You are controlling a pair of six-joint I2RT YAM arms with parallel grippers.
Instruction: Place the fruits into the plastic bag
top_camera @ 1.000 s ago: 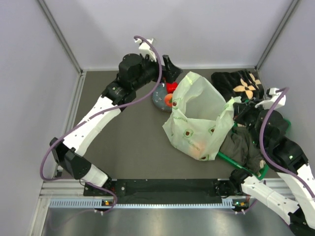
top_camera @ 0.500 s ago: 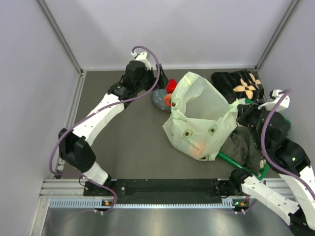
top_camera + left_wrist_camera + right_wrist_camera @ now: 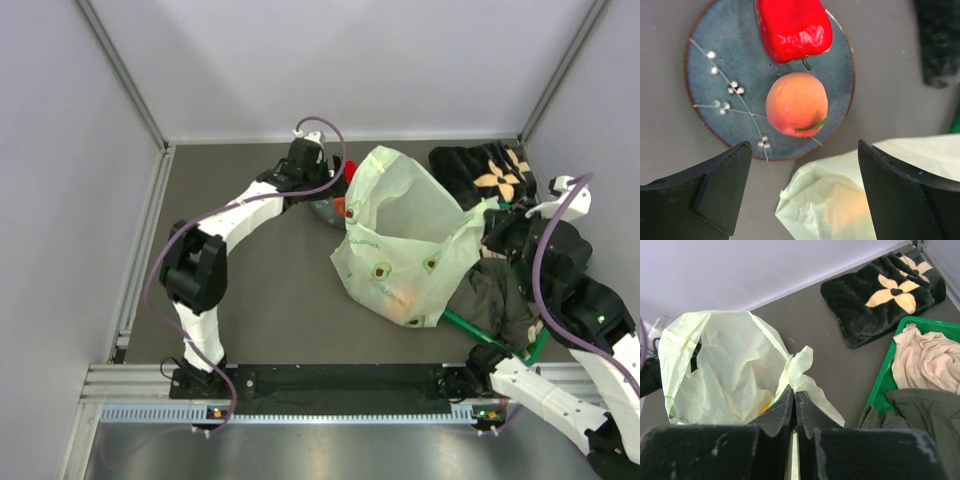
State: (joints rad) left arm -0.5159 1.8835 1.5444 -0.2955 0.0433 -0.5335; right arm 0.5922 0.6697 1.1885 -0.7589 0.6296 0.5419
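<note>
A yellow-red peach (image 3: 796, 104) and a red round fruit (image 3: 794, 27) lie on a small grey-blue plate (image 3: 720, 80). My left gripper (image 3: 804, 146) is open and empty just above them, its jaws wide apart over the plate's near rim and a corner of the plastic bag (image 3: 840, 200). In the top view the left gripper (image 3: 333, 192) is at the bag's (image 3: 400, 240) left edge. My right gripper (image 3: 794, 392) is shut on the bag's handle loop (image 3: 802, 365) and holds the mouth open. An orange fruit (image 3: 766, 407) shows inside the bag.
A dark folded blanket with a flower pattern (image 3: 487, 172) lies at the back right. A green basket (image 3: 879, 382) with beige and dark green clothes (image 3: 925, 365) stands at the right, under my right arm. Grey walls close the back and sides.
My left gripper has swung from behind the plate to right over it, and the arm has come down. The right gripper keeps its hold on the bag handle.
</note>
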